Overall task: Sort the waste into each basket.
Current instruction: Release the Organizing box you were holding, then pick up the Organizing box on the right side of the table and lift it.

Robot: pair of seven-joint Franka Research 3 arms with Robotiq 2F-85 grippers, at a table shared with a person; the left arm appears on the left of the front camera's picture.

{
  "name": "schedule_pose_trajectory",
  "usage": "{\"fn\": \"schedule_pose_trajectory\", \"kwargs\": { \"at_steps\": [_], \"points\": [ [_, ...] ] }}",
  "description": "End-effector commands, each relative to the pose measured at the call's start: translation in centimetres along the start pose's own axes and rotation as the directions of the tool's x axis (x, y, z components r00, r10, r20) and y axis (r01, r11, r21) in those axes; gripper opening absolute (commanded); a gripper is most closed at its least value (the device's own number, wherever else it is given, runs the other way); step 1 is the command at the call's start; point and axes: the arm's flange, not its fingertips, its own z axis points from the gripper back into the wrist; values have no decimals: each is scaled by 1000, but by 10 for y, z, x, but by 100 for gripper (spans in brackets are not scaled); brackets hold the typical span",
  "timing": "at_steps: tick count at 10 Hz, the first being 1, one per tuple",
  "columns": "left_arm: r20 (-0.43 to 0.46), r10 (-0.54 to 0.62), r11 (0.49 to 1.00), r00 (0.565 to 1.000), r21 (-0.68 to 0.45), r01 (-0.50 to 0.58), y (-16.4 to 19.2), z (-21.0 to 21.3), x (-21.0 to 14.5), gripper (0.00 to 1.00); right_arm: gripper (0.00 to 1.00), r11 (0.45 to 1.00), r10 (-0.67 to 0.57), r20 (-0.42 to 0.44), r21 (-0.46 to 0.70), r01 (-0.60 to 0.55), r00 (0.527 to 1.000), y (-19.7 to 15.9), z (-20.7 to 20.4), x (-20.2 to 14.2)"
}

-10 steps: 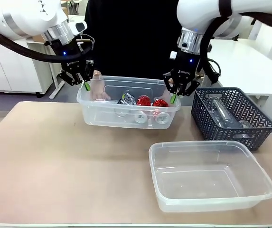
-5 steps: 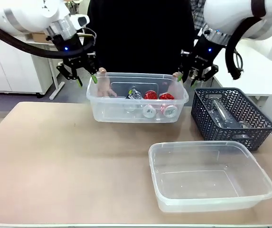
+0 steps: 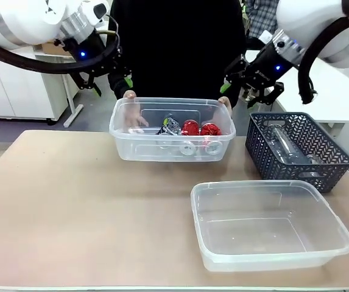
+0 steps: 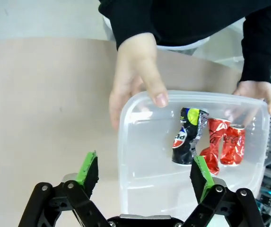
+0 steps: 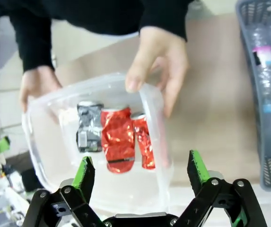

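A clear basket [image 3: 141, 149] stands at the far side of the table, and a person's hands [image 3: 130, 97] grip its two ends. Inside lie crushed waste cans: two red ones [image 3: 190, 128] and a dark silver one [image 3: 170, 126]. My left gripper [image 3: 110, 79] hangs open above and left of this basket. My right gripper [image 3: 247, 82] hangs open above and right of it. The left wrist view looks down between the open left gripper [image 4: 144, 165] at the basket [image 4: 123, 137] and the cans [image 4: 218, 142]. In the right wrist view the right gripper [image 5: 140, 168] is open above the red cans [image 5: 117, 139].
A second clear basket [image 3: 271, 249], with nothing inside, sits at the front right. Behind it on the right stands a dark lattice basket [image 3: 329, 164] with a clear bottle [image 3: 281, 143] lying in it. The person stands close behind the far table edge.
Both grippers have opened, let go of the far basket's ends and risen outward. The person's hands now hold that basket, which has shifted slightly right.
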Motion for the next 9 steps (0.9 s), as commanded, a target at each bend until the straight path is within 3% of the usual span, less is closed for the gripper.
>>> {"fn": "schedule_pose_trajectory", "kwargs": {
  "at_steps": [1, 2, 9],
  "points": [
    [-93, -67, 998, 993, -22, 65, 12, -10, -9, 100, 100, 999, 44, -75, 10, -44, 996, -15, 4, -5],
    [0, 0, 1000, 1000, 0, 0, 0, 0, 0, 100, 100, 1000, 0, 0, 0, 0, 1000, 0, 0, 0],
    [-12, -11, 1000, 1000, -7, 11, 0, -2, 0, 100, 100, 1000, 15, -19, 1, -15, 1000, -3, 0, -1]
  ]
}}
